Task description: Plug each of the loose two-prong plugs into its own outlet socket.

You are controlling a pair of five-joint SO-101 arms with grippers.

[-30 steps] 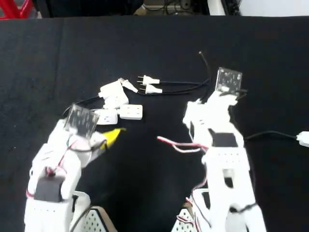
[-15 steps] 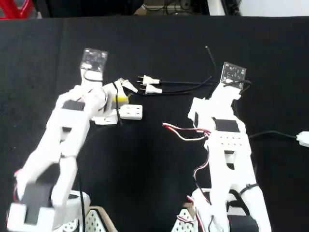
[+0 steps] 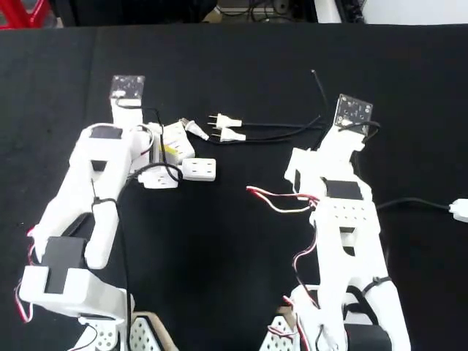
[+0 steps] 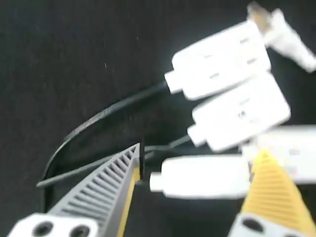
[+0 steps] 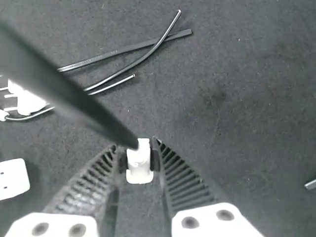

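— Where is your left gripper (image 4: 200,150) sitting?
— You're seeing it hanging over the outlet cluster, its claw spread wide on either side of one white outlet block (image 4: 205,177)
— And your right gripper (image 5: 137,144)?
— It's pinching a white plug (image 5: 138,165) by the body, with the black cable (image 5: 59,89) trailing away. Three loose plugs (image 3: 225,121) are lying on the black table (image 3: 241,278) just beside the outlets

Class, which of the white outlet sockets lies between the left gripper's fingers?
The outlet socket spanning the gap between the left gripper's grey and yellow fingers; the other sockets lie outside that gap.
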